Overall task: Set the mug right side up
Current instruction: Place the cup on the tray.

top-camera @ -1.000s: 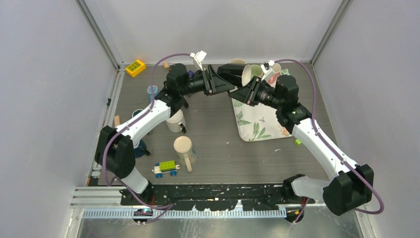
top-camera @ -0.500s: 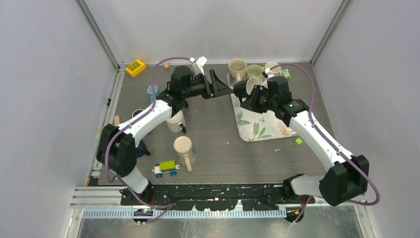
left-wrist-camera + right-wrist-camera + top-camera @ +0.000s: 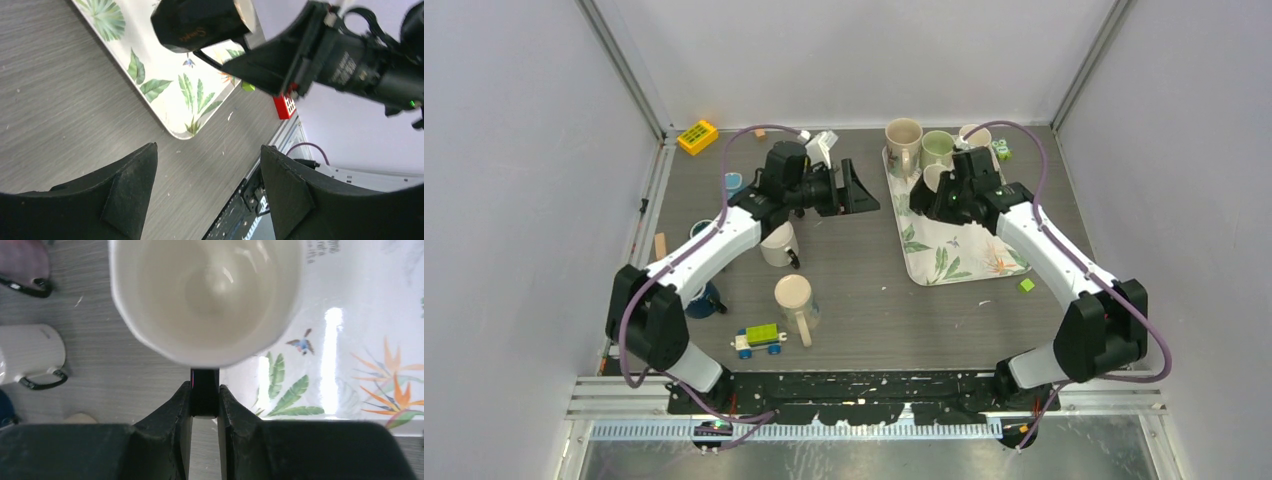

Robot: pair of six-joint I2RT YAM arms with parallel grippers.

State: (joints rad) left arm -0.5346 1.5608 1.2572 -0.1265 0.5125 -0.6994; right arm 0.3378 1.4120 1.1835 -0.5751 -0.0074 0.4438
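Your left gripper (image 3: 207, 160) is backing away from the mid-air meeting, its jaws now standing apart and empty. Your right gripper (image 3: 205, 395) is clamping the black mug (image 3: 207, 295) by its handle and lowering it over the tray (image 3: 944, 255), mouth apparently facing up. Only setting down and releasing is remaining.
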